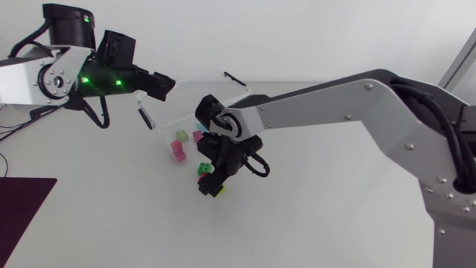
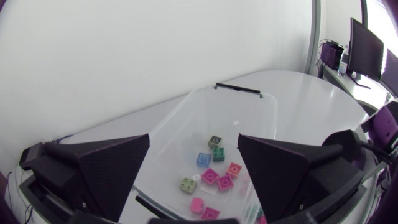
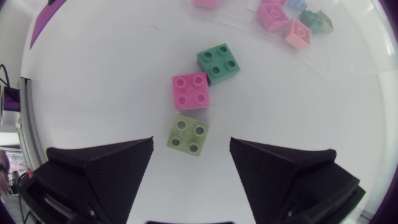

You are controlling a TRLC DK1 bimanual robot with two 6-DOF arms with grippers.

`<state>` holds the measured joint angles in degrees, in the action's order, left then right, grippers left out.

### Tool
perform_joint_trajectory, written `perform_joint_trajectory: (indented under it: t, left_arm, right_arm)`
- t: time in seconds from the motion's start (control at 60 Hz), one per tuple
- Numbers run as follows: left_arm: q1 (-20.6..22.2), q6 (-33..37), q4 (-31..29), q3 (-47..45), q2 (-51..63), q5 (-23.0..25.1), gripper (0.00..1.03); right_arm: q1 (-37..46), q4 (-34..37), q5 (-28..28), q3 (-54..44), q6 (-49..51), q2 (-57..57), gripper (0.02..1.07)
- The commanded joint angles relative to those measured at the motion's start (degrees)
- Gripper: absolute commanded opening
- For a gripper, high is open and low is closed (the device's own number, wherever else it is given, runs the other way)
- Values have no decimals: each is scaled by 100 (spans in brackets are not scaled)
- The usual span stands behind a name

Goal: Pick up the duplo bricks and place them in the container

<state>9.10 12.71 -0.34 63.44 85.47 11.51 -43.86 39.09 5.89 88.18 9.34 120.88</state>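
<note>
Your left arm (image 1: pixel 52 78) comes in from the left, its jaws at the left rim of the clear container (image 1: pixel 190 104) on the white table (image 1: pixel 335 223). Pink bricks (image 1: pixel 177 151) show at the container's near end. Your right arm (image 1: pixel 335 104) reaches in from the right, past the middle. Its jaws point down in front of the container, right over a dark green brick (image 1: pixel 202 170) and a yellow-green brick (image 1: pixel 218 190) lying on the table.

We see a white surface (image 3: pixel 93 81), a green brick (image 3: pixel 219 63), a pink brick (image 3: pixel 191 91), a lime brick (image 3: pixel 188 134) (each one plain colour), matte black fingers (image 3: pixel 99 168) and a clear container (image 2: pixel 180 118).
</note>
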Motion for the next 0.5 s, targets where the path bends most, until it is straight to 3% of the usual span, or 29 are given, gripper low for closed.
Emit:
perform_joint_trajectory:
  t: [0.0,0.117,0.483]
  left_arm:
    - [13,135,8,-376,-479,18,99]
    - [-5,285,-80,-789,-927,18,99]
    - [188,900,-581,-1897,-1279,9,99]
  right_arm:
    - [-62,107,-44,182,-143,182,87]
    - [-132,187,-62,296,-152,313,85]
    - [-132,248,-97,243,-170,489,31]
